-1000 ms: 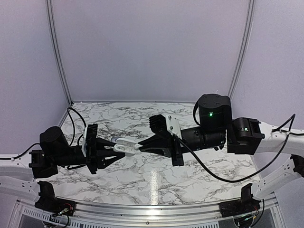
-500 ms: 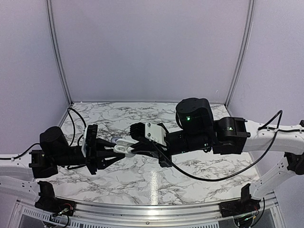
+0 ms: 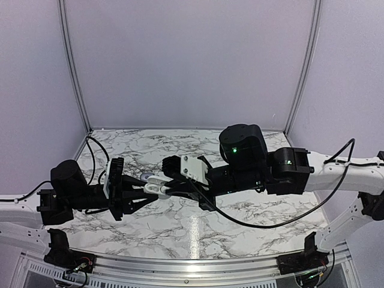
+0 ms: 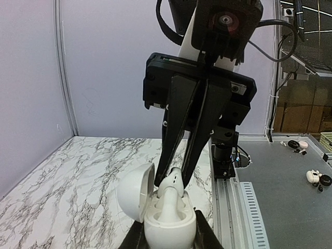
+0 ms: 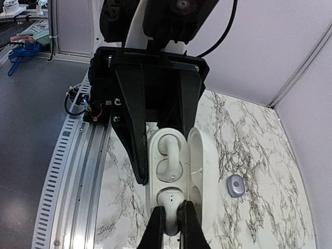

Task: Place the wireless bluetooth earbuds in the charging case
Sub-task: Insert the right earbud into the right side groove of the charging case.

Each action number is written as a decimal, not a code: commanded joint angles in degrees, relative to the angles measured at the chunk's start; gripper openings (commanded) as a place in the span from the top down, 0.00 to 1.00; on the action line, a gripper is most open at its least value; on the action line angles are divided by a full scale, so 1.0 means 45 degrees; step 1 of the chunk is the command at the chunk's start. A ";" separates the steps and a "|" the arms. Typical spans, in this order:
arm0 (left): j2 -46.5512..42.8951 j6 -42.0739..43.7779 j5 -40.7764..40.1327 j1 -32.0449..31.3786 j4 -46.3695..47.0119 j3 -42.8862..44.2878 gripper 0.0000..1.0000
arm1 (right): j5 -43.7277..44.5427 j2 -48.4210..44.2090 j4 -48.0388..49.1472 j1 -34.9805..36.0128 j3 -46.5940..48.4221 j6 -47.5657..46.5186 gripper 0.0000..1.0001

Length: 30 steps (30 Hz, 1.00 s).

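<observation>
My left gripper (image 3: pixel 150 187) is shut on a white pebble-shaped charging case (image 4: pixel 168 225) and holds it above the marble table, with its lid (image 4: pixel 134 189) swung open. One white earbud (image 5: pixel 168 153) lies seated in the case's far socket. My right gripper (image 5: pixel 172 215) is shut on a second white earbud (image 5: pixel 171 199), which sits at the mouth of the near socket and touches the case (image 5: pixel 154 179). In the left wrist view this held earbud (image 4: pixel 174 181) stands between the right fingers just above the case. No dark grey buds show at the case.
A small grey-blue oval object (image 5: pixel 236 185) lies on the marble table (image 5: pixel 259 155) beside the case. A metal rail (image 4: pixel 228 207) runs along the table edge. Beyond it, small white and dark pieces (image 4: pixel 316 178) lie on a grey bench.
My right arm has moved left and brought its earbud up to the open case. My left arm has held the case still.
</observation>
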 commanded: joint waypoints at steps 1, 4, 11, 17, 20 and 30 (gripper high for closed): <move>-0.0100 0.0061 0.0208 0.0052 0.0619 -0.0020 1.00 | -0.0109 0.0150 -0.0272 0.0123 0.0683 0.0109 0.89; -0.0110 0.0070 0.0189 0.0052 0.0626 -0.0031 1.00 | -0.0051 0.0094 -0.0275 0.0124 0.0679 0.0144 0.85; -0.0115 0.0108 0.0108 0.0052 0.0615 -0.0062 1.00 | -0.0110 -0.0232 -0.0298 0.0123 0.0665 0.0054 0.83; -0.0052 0.0080 0.0048 0.0052 0.0623 -0.0032 1.00 | -0.1119 -0.1093 0.0368 0.0124 0.0515 0.0225 0.74; -0.0032 0.0090 0.0060 0.0052 0.0622 -0.0023 1.00 | -0.0825 -0.1332 0.0802 0.0123 0.0399 0.0514 0.65; -0.0050 0.0031 0.0162 0.0052 0.0608 0.0019 1.00 | 0.0264 -0.0388 0.0488 0.0065 0.0618 0.0484 0.43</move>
